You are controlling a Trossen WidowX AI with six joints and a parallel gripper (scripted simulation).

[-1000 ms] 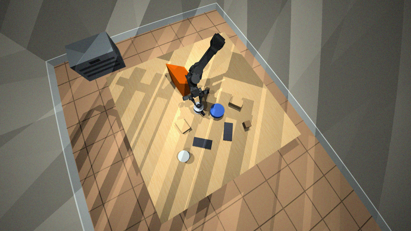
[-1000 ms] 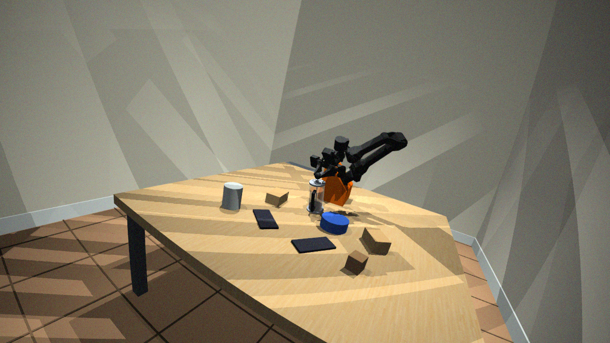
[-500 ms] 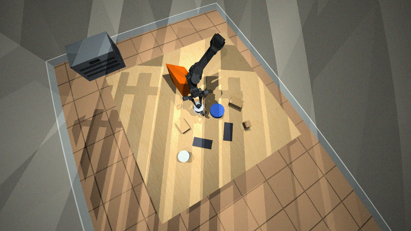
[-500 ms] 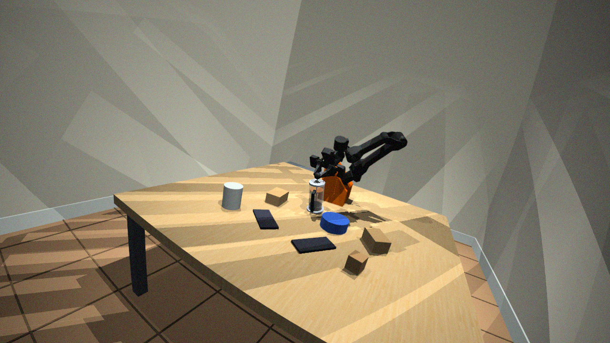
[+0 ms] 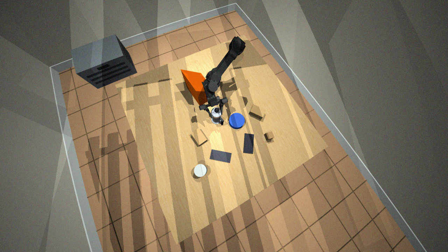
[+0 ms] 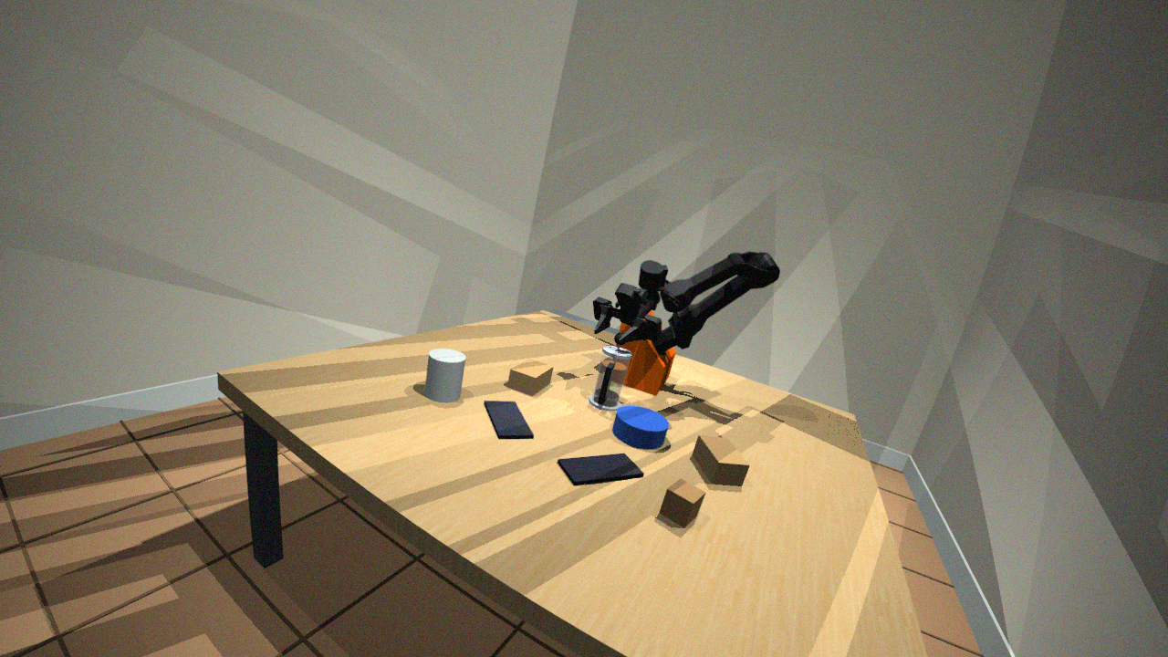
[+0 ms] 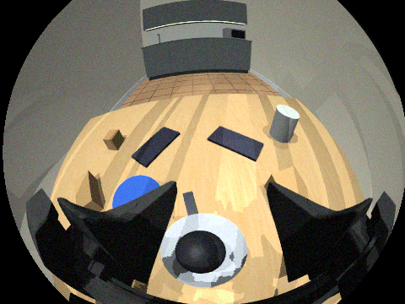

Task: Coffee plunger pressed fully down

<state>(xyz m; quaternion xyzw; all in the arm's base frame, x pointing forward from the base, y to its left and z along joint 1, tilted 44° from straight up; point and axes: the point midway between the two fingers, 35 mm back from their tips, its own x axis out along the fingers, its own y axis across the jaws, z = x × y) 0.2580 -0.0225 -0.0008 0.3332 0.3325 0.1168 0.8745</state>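
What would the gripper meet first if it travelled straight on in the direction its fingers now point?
Most likely the black plunger knob of the coffee press. The open gripper points down at it, a finger on either side, touching nothing. The gap above the knob is hard to judge.

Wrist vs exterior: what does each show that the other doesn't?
Wrist only: the plunger knob from above, apart from both open fingers, and the grey cabinet beyond the table.

Exterior only: the press upright in side view, the arm, the orange block, the table leg.

Both: blue disc, grey cylinder, two dark slabs.
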